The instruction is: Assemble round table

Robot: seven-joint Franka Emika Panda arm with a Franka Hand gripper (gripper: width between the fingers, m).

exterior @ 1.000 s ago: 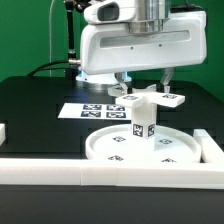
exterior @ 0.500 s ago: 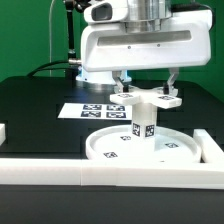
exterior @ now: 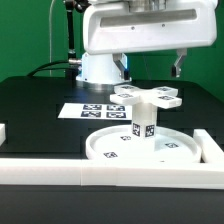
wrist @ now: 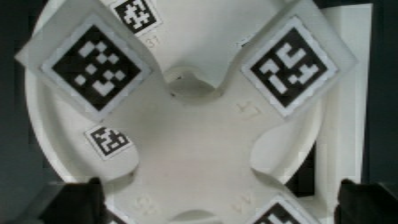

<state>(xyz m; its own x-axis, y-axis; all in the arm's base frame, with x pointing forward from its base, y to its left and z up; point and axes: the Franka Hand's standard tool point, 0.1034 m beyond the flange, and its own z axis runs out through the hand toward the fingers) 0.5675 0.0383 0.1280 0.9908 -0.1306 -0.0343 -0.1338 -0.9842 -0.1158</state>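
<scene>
Cross piece [exterior: 147, 96] seated on post [exterior: 142, 124].
My gripper [exterior: 150, 66] hangs open above; next I'd check it's tight.

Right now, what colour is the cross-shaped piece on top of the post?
White, with black-and-white square tags on its arms; the cross-shaped piece shows best in the wrist view.

The wide rimmed disc [exterior: 143, 148] is white and round, and it lies flat on the black table [exterior: 40, 110], with small black-and-white square tags on its upper face. In its centre stands the short thick post [exterior: 144, 124], upright, with a tag on its side. The cross-shaped piece [exterior: 148, 97] rests on top of the post, level, and its arms carry tags. The wrist view shows this cross [wrist: 187, 110] close from above, with large tags on its arms.
</scene>
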